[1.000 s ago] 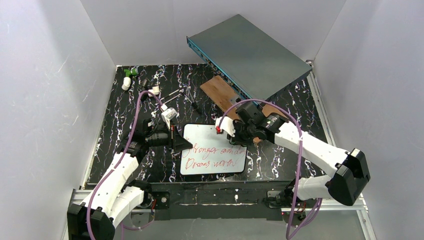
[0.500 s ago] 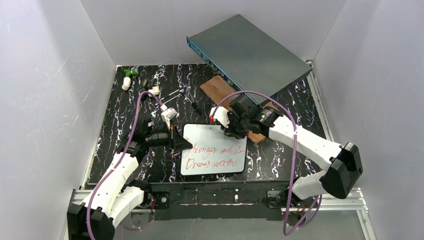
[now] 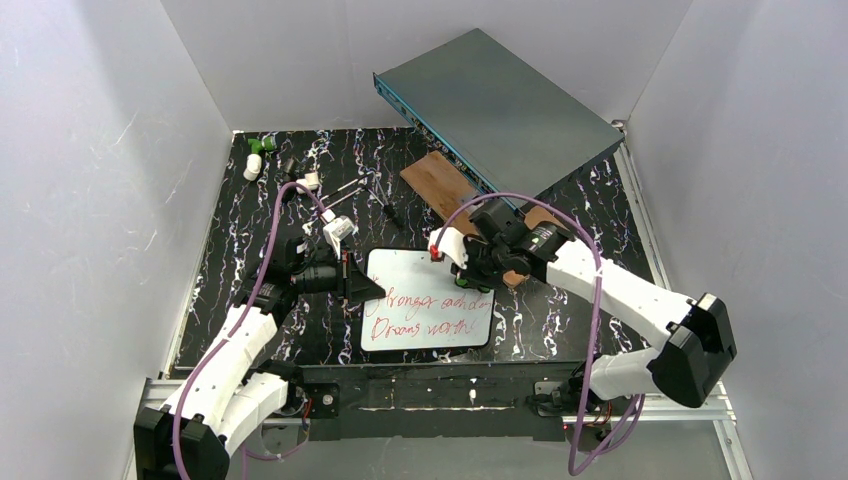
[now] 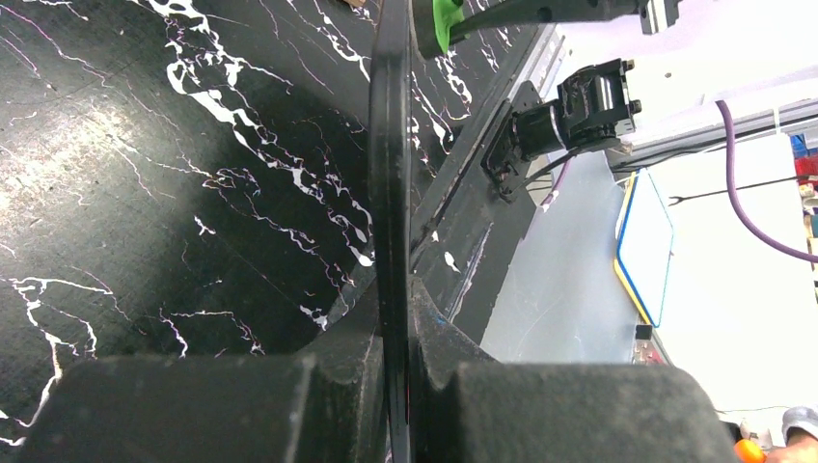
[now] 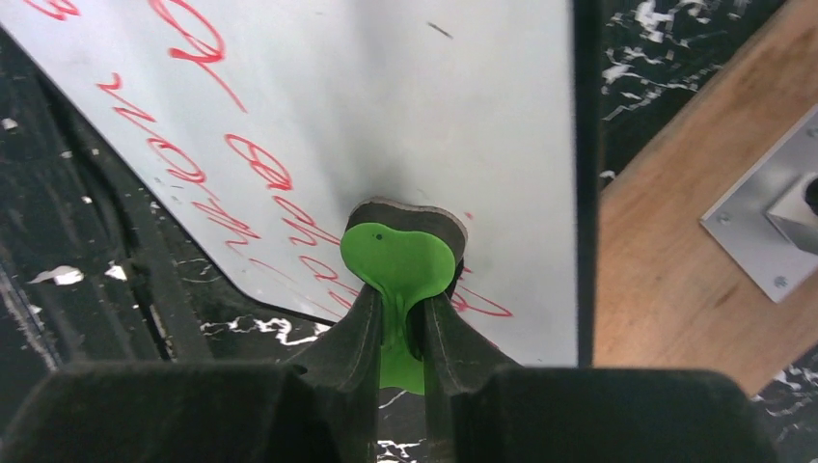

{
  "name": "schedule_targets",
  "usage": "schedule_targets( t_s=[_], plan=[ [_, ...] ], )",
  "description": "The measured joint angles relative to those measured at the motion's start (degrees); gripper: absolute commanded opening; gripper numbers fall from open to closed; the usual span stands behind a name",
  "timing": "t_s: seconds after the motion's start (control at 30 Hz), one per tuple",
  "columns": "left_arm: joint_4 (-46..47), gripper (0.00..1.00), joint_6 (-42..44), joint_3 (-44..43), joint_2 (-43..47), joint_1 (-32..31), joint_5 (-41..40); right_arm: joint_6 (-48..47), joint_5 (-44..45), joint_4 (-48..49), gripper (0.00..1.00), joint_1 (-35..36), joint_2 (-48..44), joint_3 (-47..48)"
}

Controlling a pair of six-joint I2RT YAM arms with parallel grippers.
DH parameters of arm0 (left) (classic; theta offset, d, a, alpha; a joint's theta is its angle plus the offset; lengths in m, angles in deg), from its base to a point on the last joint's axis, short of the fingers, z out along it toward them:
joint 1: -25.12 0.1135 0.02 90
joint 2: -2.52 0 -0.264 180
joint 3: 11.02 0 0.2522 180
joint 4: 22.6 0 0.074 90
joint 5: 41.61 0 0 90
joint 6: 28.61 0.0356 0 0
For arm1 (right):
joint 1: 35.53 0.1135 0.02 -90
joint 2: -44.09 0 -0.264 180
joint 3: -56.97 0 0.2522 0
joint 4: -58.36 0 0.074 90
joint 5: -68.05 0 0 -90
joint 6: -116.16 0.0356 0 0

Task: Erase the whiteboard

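Holding green pad (image 5: 395,262) on whiteboard (image 5: 386,96), right tool (image 5: 400,316).

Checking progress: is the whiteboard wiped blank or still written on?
Still written on: two lines of red handwriting cross the near half of the whiteboard; the rest is blank.

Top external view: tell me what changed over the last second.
The right tool, shut on the green eraser, shifted slightly left over the whiteboard, then came partly back. The left tool stayed clamped on the board's left edge; the red writing is unwiped.
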State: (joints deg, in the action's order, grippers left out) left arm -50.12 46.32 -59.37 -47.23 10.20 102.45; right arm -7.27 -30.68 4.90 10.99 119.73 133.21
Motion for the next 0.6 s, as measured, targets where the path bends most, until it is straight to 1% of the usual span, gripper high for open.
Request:
schedule_targets(
  t_s=[0.23,0.4,0.6],
  plan=[
    [-0.2,0.00,0.0,0.0,0.0,-0.1,-0.1,0.7,-1.7,-3.2,0.01,2.1,4.2,4.2],
    [-0.2,0.00,0.0,-0.1,0.0,-0.1,-0.1,2.2,0.4,-3.7,0.01,2.4,4.8,6.3],
    [-0.1,0.00,-0.2,-0.1,0.0,-0.1,-0.7,3.2,4.1,-1.3,0.01,1.0,4.4,6.2]
  ],
)
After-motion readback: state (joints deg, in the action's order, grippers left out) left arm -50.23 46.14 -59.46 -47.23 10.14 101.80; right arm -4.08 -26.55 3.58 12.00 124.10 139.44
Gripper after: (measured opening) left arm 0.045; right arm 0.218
